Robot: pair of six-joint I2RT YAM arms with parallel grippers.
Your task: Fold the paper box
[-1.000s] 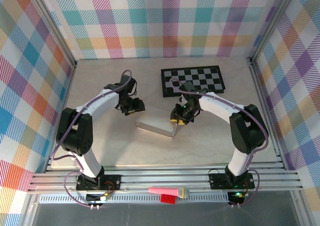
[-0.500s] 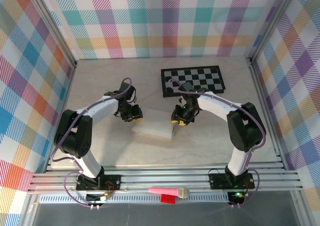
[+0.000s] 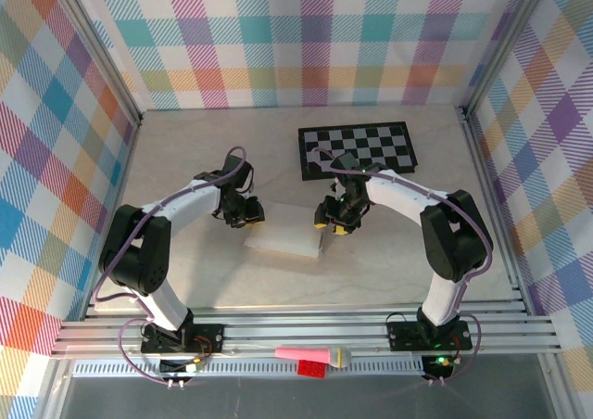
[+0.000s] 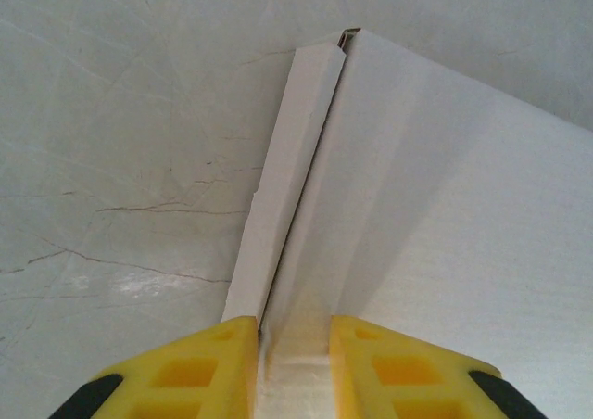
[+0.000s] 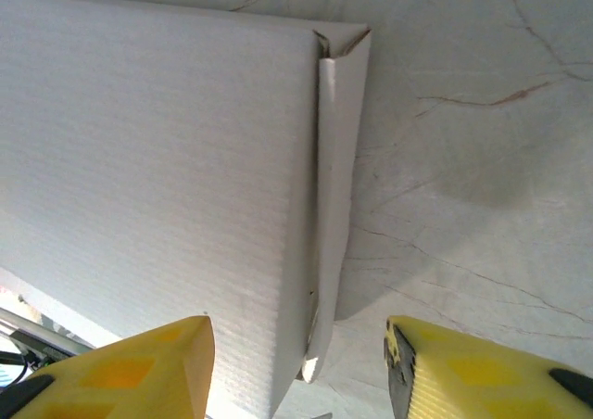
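- We see the paper box (image 3: 283, 240), a slim white cardboard slab, lying flat on the pale marbled table (image 3: 185, 159) at the centre of the top view, below the black-and-white checkerboard mat (image 3: 359, 148).
- Our left gripper (image 3: 245, 215) is part open over the box's left edge; its yellow fingers (image 4: 213, 373) don't pinch the cardboard.
- Our right gripper (image 5: 296, 345) grasps nothing, its jaws spread wide astride the box's right edge.

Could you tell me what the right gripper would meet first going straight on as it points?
Probably the end flap of the paper box, just ahead between the open fingers of the right gripper; depth is unclear.
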